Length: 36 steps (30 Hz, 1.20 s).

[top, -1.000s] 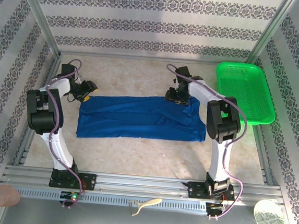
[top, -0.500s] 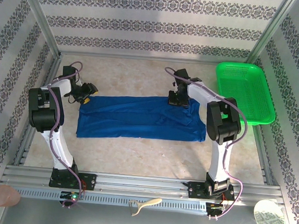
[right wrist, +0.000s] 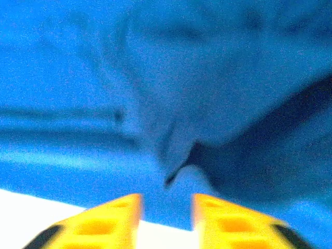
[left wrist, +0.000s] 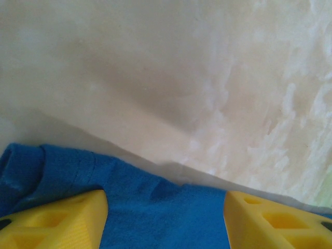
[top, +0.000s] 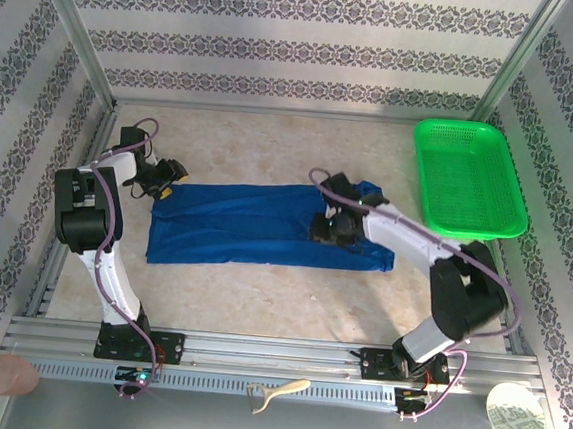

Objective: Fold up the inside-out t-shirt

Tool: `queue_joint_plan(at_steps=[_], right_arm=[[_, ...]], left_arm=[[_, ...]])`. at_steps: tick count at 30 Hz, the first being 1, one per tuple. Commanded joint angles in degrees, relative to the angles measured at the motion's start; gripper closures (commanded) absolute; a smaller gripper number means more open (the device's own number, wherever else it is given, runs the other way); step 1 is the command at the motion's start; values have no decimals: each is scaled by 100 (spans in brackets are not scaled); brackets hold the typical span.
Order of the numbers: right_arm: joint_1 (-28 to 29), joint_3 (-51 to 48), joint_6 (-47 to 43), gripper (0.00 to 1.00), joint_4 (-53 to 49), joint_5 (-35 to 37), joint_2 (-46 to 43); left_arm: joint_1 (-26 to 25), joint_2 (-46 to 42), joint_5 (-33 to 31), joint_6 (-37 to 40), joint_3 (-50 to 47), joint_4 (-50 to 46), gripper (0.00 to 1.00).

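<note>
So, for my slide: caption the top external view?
Right pincer moves above the blue t-shirt; left pincer open at its corner.

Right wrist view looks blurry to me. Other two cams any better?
Right wrist: yes, t-shirt and right pincer both smeared, folds barely resolved. Left wrist: sharper, cloth nap legible, soft shadow on the table along the shirt edge. Top external: sharp except the blurred right arm, evenly lit.
</note>
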Motion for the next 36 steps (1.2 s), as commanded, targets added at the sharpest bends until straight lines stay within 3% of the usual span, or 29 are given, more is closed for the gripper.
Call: queue_joint_plan(at_steps=[1, 4, 6, 9, 15, 22, 23, 27, 35, 36], right_arm=[[77, -680, 861, 58, -91, 149, -915], [-613, -891, 841, 55, -15, 213, -1515], [-1222, -682, 552, 55, 18, 124, -1345], [-1631, -107, 125, 52, 21, 230, -704], [-1902, 859, -154, 46, -28, 398, 735], [-1919, 844, -23, 47, 8, 281, 1190], [-1920, 730, 9, 52, 101, 216, 1145], [-1888, 343, 56, 100, 203, 132, 824], [-1637, -605, 126, 100, 68, 134, -389], [-1553, -795, 192, 92, 43, 140, -584]], left_arm=[[-13, -9, -24, 167, -121, -69, 38], [-11, -78, 5, 168, -105, -95, 38], [-11, -141, 17, 165, -98, -101, 38], [-14, -177, 27, 220, -30, -218, 38], [-11, -266, 43, 239, 25, -327, 38], [-11, -297, 33, 260, 136, -403, 38], [-11, -295, 38, 257, 141, -398, 38], [-14, -275, 46, 245, 150, -380, 38], [-11, -221, 78, 220, 97, -298, 38], [-11, -216, 76, 217, 96, -280, 38]])
